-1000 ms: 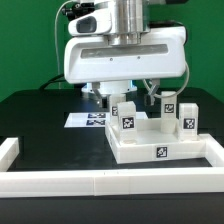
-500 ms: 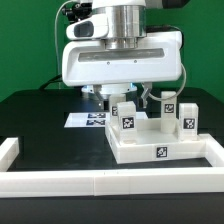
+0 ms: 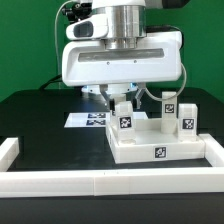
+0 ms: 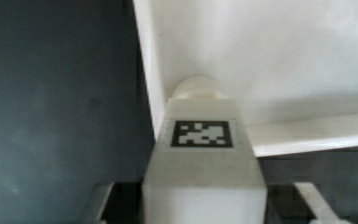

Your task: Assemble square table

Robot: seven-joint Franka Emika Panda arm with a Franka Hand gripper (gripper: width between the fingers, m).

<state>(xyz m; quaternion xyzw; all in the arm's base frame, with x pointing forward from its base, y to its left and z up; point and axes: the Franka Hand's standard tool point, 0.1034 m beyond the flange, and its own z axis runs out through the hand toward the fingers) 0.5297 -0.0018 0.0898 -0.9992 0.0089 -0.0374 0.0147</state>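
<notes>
The gripper [image 3: 121,97] was seen lowered over the table top [image 3: 160,148], its jaws drawn in close on either side of a tagged leg [image 4: 201,140] standing upright on that top; whether the leg was actually clamped could not be told. The top was lodged against the corner of the border rails [image 3: 218,165], three more legs [image 3: 169,105] standing on it. If the leg were pinched off-centre, it could be tipped or slipped when lifted.

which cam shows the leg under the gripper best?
The wrist view. The leg fills the middle of the picture with its tag sharp, standing against the table top, a dark finger at each side. The exterior view shows all of that leg, small and tucked under the gripper.
</notes>
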